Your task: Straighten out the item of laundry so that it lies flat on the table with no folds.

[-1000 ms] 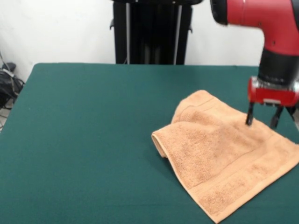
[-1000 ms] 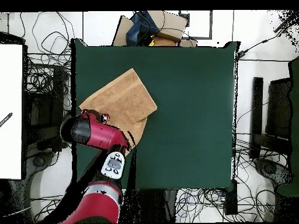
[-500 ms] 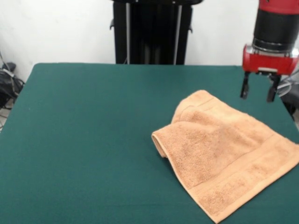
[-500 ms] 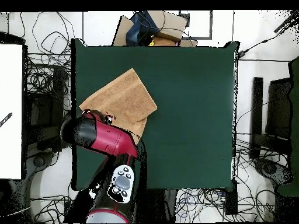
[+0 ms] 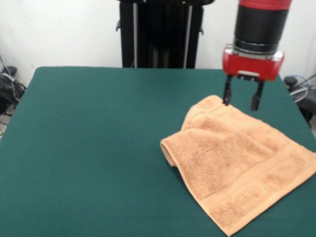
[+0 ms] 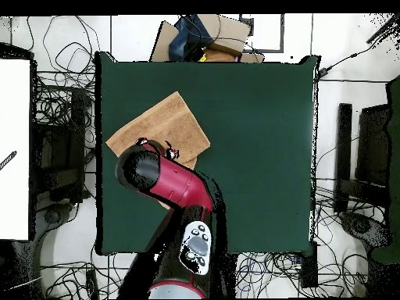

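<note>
The light orange-tan towel (image 5: 232, 158) lies on the dark green table (image 5: 89, 148) at the right in the front view, with its left part folded over into a doubled flap. In the overhead view the towel (image 6: 168, 125) sits near the table's left edge, partly under the arm. My gripper (image 5: 241, 101) is open and empty. It hangs high above the towel's middle, its fingertips (image 5: 226, 102) well clear of the cloth. In the overhead view the gripper is hidden under the red arm (image 6: 168, 183).
The black pedestal (image 5: 160, 32) stands behind the table's far edge. Cables and equipment (image 6: 55, 101) lie on the floor around the table. A white board (image 6: 14, 148) stands at the left in the overhead view.
The gripper rose off the towel's right part, then moved left in the front view and is still moving, high over the towel's middle. The towel has not moved.
</note>
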`<state>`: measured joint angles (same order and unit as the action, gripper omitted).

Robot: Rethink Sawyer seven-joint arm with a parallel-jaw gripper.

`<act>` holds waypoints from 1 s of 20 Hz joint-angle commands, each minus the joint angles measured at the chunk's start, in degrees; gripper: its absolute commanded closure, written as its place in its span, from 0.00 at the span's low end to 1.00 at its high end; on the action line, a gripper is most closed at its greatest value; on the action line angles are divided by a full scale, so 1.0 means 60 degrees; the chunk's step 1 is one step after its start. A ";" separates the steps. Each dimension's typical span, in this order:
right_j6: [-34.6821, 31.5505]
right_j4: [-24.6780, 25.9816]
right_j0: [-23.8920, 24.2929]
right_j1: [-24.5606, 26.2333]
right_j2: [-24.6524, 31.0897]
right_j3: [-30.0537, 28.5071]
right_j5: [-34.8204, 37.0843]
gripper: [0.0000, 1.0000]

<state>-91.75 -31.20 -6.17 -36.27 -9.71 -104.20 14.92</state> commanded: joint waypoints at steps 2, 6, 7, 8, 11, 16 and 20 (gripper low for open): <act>-0.1383 0.0744 0.0438 0.0360 0.0386 -0.0705 -0.0389 0.00; -0.1628 0.0768 0.0189 0.0478 0.0125 -0.0521 -0.0188 1.00; -0.1660 0.0763 0.0143 0.0506 0.0073 -0.0476 -0.0161 1.00; -0.1692 0.0757 0.0098 0.0534 0.0021 -0.0431 -0.0134 1.00; -0.1739 0.0800 0.0069 0.0558 -0.0020 -0.0371 -0.0121 1.00; -0.1664 0.0886 0.0191 0.0574 0.0066 -0.0356 -0.0147 1.00; -0.1549 0.0880 0.0539 0.1056 0.0305 -0.0165 -0.0493 1.00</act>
<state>-91.75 -28.86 -4.70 -34.06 -11.12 -104.17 14.91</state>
